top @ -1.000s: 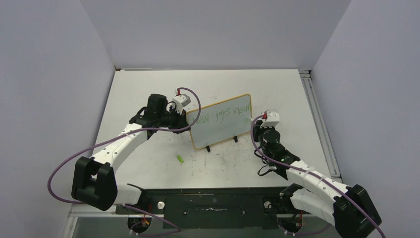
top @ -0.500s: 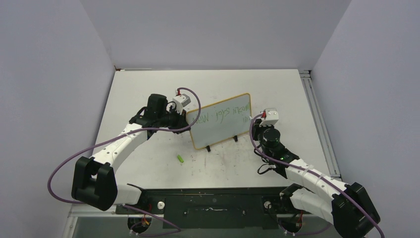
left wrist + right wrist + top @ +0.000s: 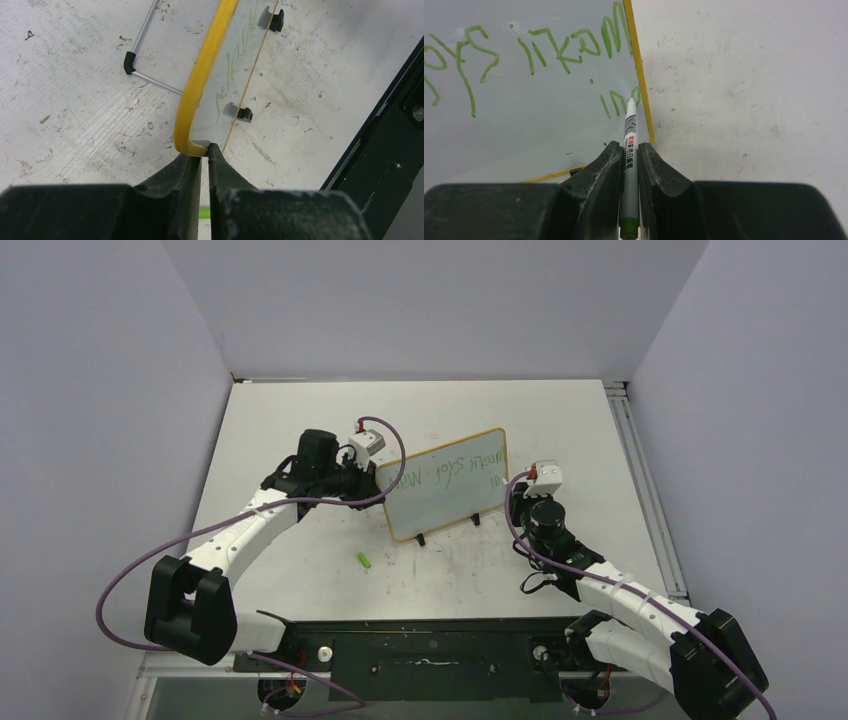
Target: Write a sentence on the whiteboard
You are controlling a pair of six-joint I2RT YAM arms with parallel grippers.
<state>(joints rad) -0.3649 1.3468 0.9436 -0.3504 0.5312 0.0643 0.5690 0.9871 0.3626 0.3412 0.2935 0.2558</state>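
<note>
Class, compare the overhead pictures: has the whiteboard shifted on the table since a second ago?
No. The whiteboard keeps its place and angle, its near corner just as far from the small green object on the table.

The scuffed white worktop (image 3: 290, 415) carries the whiteboard (image 3: 445, 502), standing on two black feet (image 3: 420, 539), with a small green object (image 3: 365, 560) lying near its front.

The whiteboard (image 3: 445, 485) had a smooth, glossy face, and its yellow frame (image 3: 199, 85) was smooth with a slight sheen. The table (image 3: 290, 420) was matt white, finely ribbed, scuffed and speckled. A thin leg (image 3: 150, 22) behind the board looked like satin metal with a black rubbery elbow. The marker (image 3: 630, 125) was smooth plastic with a printed label. The right gripper (image 3: 628, 145) had matt black plastic fingers (image 3: 599, 170), faintly grainy and scratched.
</note>
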